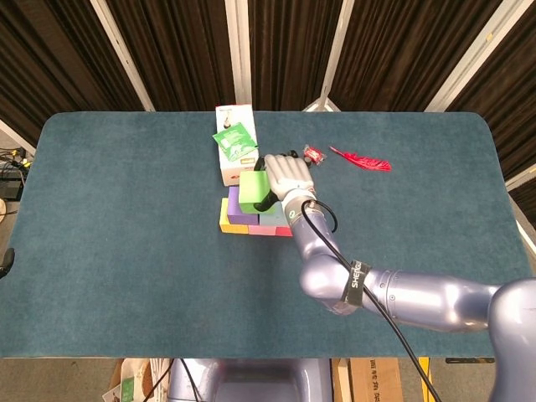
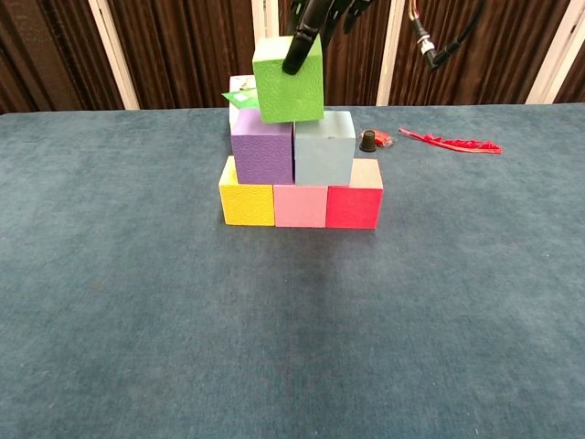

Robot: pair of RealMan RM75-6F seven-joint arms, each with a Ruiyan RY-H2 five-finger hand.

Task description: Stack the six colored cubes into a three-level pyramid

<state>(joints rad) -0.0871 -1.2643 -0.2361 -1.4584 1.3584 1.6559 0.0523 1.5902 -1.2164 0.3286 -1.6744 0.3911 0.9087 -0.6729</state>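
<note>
The right robot hand (image 1: pixel 287 174) holds the green cube (image 2: pixel 289 80) slightly tilted just above the purple cube (image 2: pixel 262 147) and grey-blue cube (image 2: pixel 324 147), at the tabletop's (image 1: pixel 117 209) 12 o'clock side.

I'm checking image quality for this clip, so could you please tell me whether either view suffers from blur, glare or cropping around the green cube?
Chest view: sharp and evenly lit, no glare; the green cube is crisp, but the right hand holding it is cut off by the top edge. Head view: also sharp, with soft shadows only; the hand covers part of the cube, and the table edges bow slightly.
</note>
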